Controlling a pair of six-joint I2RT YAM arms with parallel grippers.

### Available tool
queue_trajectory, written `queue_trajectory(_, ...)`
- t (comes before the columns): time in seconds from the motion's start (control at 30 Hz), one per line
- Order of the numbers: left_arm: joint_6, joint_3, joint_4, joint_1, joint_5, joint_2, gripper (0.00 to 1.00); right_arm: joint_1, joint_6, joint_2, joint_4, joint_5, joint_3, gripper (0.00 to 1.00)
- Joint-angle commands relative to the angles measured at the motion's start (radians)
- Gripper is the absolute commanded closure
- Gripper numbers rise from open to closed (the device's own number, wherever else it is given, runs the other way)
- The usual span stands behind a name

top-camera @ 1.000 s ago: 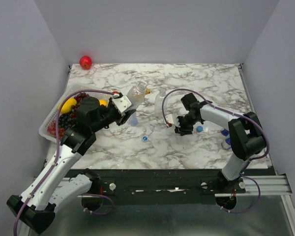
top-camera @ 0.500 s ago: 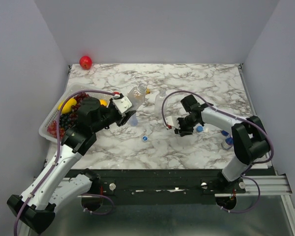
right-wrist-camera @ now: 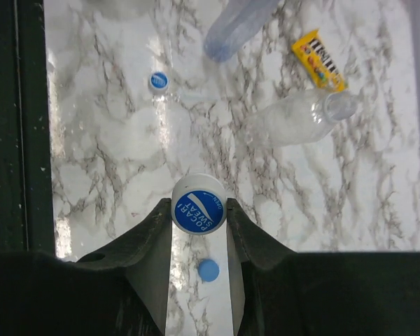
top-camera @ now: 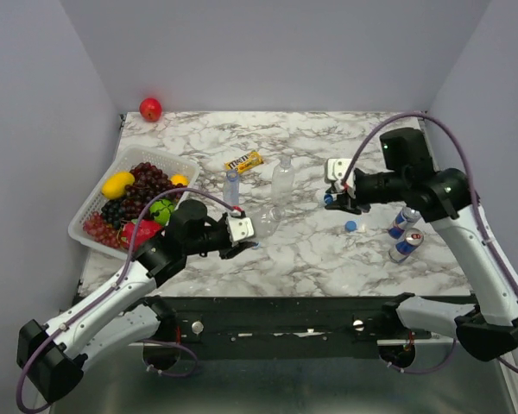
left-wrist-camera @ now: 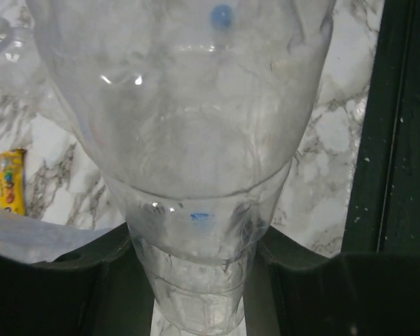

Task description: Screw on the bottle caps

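My left gripper (top-camera: 244,230) is shut on a wide clear bottle (top-camera: 264,219) near the table's front centre. In the left wrist view that bottle (left-wrist-camera: 189,126) fills the frame between my fingers (left-wrist-camera: 77,269). My right gripper (top-camera: 331,197) is shut on a blue white-rimmed cap (right-wrist-camera: 199,204) and holds it above the table. A second blue cap (top-camera: 351,226) lies below it, also in the right wrist view (right-wrist-camera: 208,269). A third cap (right-wrist-camera: 157,81) lies near the held bottle. A slim blue-tinted bottle (top-camera: 232,185) and a second clear bottle (top-camera: 282,177) stand uncapped at the middle.
A white basket (top-camera: 79,226) of fruit sits at the left. A yellow candy packet (top-camera: 243,161) lies behind the bottles. Two blue-and-silver cans (top-camera: 404,233) stand at the right. A red apple (top-camera: 150,109) sits in the far left corner.
My left arm has come down with the clear bottle. My right gripper has risen off the table and moved back, holding a cap.
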Motion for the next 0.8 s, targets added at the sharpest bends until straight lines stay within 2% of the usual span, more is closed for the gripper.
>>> queue_trajectory(0.0,0.082,-0.091,0.082,-0.049,0.075,-0.02,1.0,0.063,0.037,-0.014,-0.198,-0.08,0.164,0.78)
queue_trajectory(0.17,0.099,-0.179,0.219,-0.079,0.04,-0.011,1.0,0.183,0.015,0.026,-0.219,-0.077,0.252,0.76)
queue_trajectory(0.33,0.116,-0.167,0.226,-0.079,0.036,0.032,1.0,0.339,-0.008,0.078,-0.205,-0.004,0.265,0.76)
queue_trajectory(0.77,0.168,-0.187,0.26,-0.081,0.031,0.014,1.0,0.401,0.004,0.095,-0.018,0.078,0.145,0.75)
